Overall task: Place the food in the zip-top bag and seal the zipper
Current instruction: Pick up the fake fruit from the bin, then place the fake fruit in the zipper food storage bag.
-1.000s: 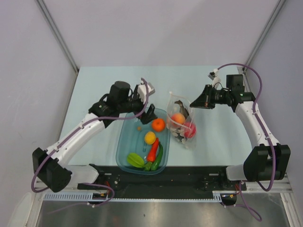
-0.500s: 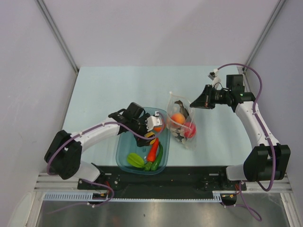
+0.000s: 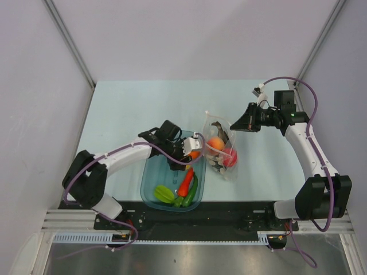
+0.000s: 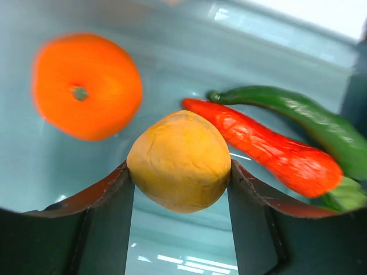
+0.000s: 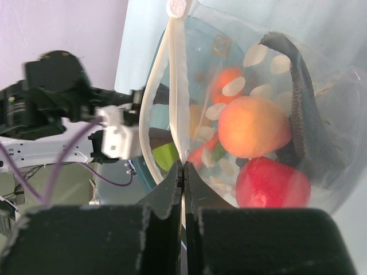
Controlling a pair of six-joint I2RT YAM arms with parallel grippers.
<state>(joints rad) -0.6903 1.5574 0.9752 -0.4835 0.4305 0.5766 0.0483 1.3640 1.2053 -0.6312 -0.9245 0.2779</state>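
Left gripper [image 4: 180,186] clamps the lemon [image 4: 179,154] in the tub [image 4: 172,51], where it is barely visible from above. Right gripper [image 5: 183,172] pinches the bag [image 5: 321,109] by its zipper [image 5: 174,80], which runs straight away from the fingers.

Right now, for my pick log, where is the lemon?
Left wrist view: the left gripper holds the lemon inside the teal tub, beside the orange.

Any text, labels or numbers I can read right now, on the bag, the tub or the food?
No text can be read in any view.
zip-top bag: the white tab at the end of its zipper carries a small raised mark, too blurred to read.
teal tub: no lettering shows.
lemon and the other food: no lettering shows.
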